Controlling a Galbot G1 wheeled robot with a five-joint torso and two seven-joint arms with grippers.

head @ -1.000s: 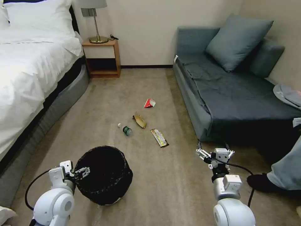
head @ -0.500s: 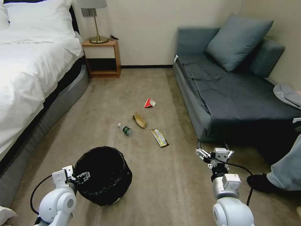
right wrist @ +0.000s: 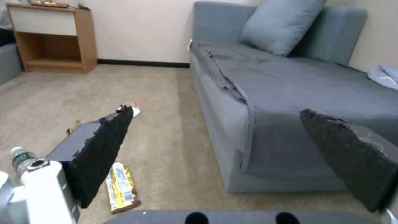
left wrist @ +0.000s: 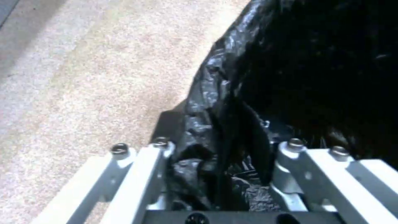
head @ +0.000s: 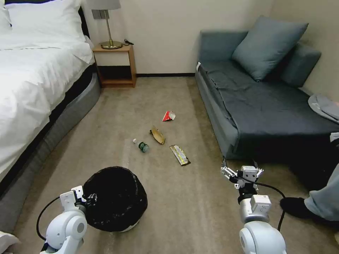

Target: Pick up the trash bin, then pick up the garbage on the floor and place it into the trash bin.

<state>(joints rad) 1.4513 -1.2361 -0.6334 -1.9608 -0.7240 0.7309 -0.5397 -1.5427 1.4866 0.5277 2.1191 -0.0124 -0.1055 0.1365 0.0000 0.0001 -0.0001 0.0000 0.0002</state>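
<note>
Black-lined trash bin (head: 114, 197) rim sits between closing fingers of left pincer (left wrist: 224, 174); right pincer (head: 241, 168) hangs spread.

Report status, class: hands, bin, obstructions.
Left hand closing on trash bin liner rim. Right hand open, hovering beside sofa. Garbage on carpet ahead, path unobstructed.

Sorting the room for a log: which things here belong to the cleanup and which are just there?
Job: trash bin, left gripper, bottle, paper scrap, gold wrapper, red-and-white packet.
Not: bed, sofa, nightstand, lamp.
</note>
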